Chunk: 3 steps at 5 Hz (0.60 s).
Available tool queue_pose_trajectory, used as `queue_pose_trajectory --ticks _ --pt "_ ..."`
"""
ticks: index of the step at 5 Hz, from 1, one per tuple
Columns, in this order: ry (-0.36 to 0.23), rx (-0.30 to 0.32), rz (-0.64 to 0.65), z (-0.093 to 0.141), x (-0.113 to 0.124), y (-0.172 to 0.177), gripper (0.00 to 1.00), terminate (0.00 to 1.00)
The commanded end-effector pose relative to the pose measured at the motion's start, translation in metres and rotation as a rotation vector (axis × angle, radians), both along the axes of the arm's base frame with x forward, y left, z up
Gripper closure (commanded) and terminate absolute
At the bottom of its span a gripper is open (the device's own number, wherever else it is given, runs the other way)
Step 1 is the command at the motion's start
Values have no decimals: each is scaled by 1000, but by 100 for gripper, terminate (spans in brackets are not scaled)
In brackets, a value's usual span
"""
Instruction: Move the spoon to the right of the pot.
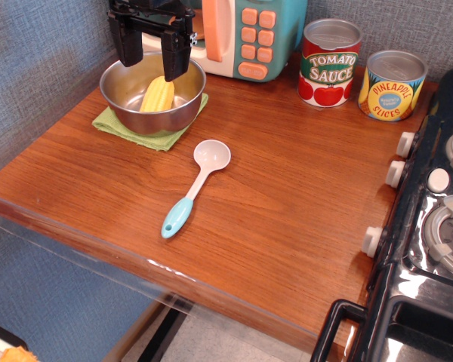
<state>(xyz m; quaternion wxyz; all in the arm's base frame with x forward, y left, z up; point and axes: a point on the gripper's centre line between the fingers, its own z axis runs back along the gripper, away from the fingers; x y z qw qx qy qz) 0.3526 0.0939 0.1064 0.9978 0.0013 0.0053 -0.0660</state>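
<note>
**Spoon untouched, gripper above the pot**

At the table's ten o'clock, the black gripper (pixel 152 56) hangs over the steel pot (pixel 152 94), its fingers spread with nothing between them. The pot holds a yellow corn toy (pixel 158 93) and sits on a green cloth (pixel 115 124). Near centre, at the pot's five o'clock, the spoon (pixel 197 186) lies flat on the wooden table (pixel 287 204). Its long axis runs from one o'clock, white bowl, to seven o'clock, blue handle. The reach seems not yet begun; next, the gripper likely must descend into the pot and close on the corn toy.
</note>
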Motion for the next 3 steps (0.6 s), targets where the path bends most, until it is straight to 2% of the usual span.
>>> queue_pose_trajectory --ticks 1,3 --pt "0 0 0 0 0 0 0 0" --pt "13 17 -52 -11 -61 -29 0 0"
